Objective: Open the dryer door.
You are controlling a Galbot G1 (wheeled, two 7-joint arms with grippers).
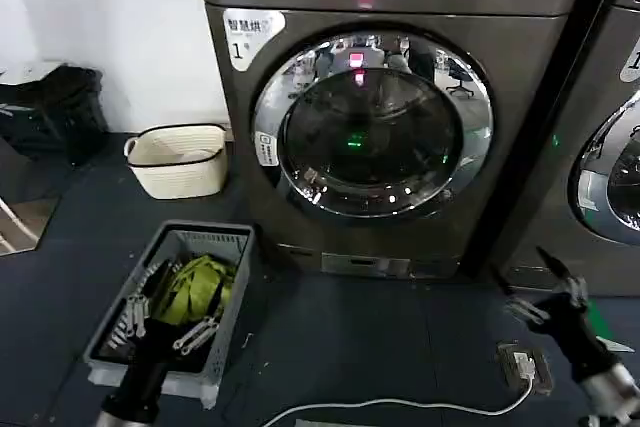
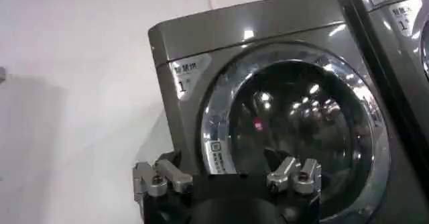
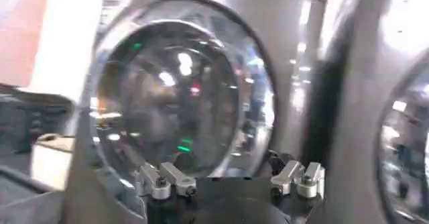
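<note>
Splayed metal left end effector (image 2: 228, 178), chrome-ringed dryer door (image 2: 301, 131)

The dryer door (image 2: 301, 128) is closed on the grey dryer (image 2: 268, 24), with its chrome ring around the dark glass. A small red light reflects in the glass. A white label with the number 1 (image 2: 188, 74) sits on the machine's front corner, above the door. The left tool (image 2: 228, 178) is in front of the door, fingers spread apart, touching nothing. A white wall (image 2: 74, 78) stands beside the dryer.
</note>
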